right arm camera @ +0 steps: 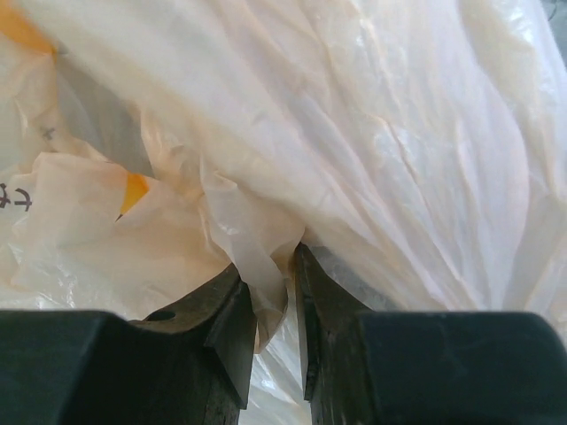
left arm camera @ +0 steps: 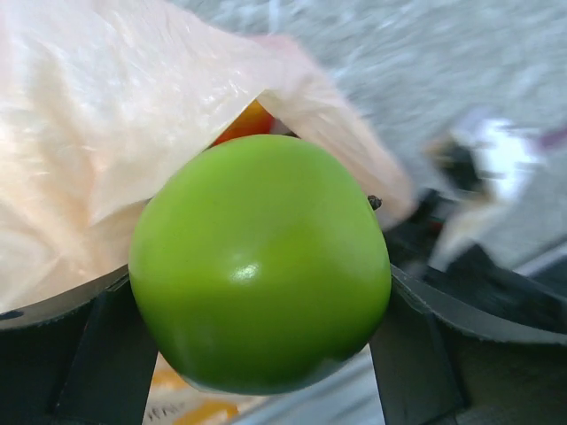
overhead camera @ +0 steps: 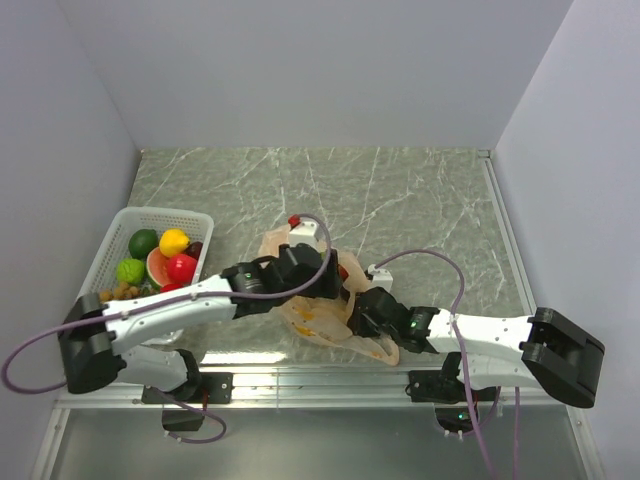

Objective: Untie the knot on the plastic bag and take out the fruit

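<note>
Landmark: the plastic bag, pale peach, crumpled on the marble table at its near edge, between my two arms.

Left gripper: my jaws are closed on a green apple; it fills the gap, pressed at both sides. From above, my left gripper sits right over the bag's upper part and hides the apple completely.

Behind the apple: a sliver of orange shows under the bag's edge. Fruit or print, I cannot tell.

Right gripper: my jaws are nearly together, pinching a thin fold of bag film between them. In the overhead view my right gripper is at the bag's right edge; the fingertips themselves are lost behind the wrist.

The knot: not made out in any view. The film is bunched everywhere and my arms cover the bag's middle.

Bag interior: translucent only; orange-yellow marks show through, shapes unclear.

Over the bag, far side: a small red part of my left wrist, by its camera and cable.

Left of the bag: a white basket holding a lemon, green fruits, a red apple and a watermelon slice, its near end cut off by my left arm.

Right of the apple, wrist view: a blurred white and dark shape, unreadable.
</note>
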Available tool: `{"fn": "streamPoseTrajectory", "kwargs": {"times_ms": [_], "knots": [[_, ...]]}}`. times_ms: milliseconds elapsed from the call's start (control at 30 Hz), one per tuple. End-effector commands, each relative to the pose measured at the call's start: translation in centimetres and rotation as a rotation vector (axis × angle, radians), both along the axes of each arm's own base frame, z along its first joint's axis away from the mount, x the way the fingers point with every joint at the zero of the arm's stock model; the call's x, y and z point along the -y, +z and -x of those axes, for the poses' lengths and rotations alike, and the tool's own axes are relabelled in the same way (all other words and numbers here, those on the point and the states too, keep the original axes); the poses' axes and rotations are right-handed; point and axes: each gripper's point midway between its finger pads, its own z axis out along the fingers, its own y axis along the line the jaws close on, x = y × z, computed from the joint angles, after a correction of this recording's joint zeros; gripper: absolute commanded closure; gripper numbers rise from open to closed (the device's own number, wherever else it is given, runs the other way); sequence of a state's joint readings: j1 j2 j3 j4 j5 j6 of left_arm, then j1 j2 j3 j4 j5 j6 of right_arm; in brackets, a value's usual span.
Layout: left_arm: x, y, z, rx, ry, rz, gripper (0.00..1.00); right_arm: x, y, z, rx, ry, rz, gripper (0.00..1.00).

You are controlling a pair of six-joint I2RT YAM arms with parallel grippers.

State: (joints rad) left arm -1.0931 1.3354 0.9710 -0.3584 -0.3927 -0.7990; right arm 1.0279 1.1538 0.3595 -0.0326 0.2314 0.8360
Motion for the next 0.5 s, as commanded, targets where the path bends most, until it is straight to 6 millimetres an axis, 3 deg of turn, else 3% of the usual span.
{"fn": "streamPoseTrajectory", "kwargs": {"times_ms": [0,133,233,267,333,367,467], "knots": [[-0.4,6.2,-0.3,0.057,-0.047,0.125,0.67,0.4,0.7,-0.7,0.035,-0.017,0.029,0.71],[-4.4,10.5,-2.3,0.101,0.020,0.245,0.66,0.4,0.8,-0.7,0.035,-0.016,0.035,0.71],[-9.9,12.5,-4.9,0.152,0.164,0.273,0.66,0.4,0.9,-0.7,0.039,-0.016,0.033,0.71],[-13.3,12.5,-6.1,0.161,0.279,0.248,0.66,0.4,1.0,-0.7,0.040,-0.016,0.031,0.71],[-18.4,11.7,-7.3,0.179,0.474,0.173,0.66,0.5,1.1,-0.7,0.042,-0.018,0.031,0.71],[-22.4,10.4,-7.7,0.165,0.607,0.109,0.66,0.6,1.1,-0.7,0.044,-0.019,0.031,0.71],[-30.0,7.3,-7.6,0.142,0.846,-0.051,0.63,0.7,1.4,-0.7,0.051,-0.018,0.029,0.71]]}}
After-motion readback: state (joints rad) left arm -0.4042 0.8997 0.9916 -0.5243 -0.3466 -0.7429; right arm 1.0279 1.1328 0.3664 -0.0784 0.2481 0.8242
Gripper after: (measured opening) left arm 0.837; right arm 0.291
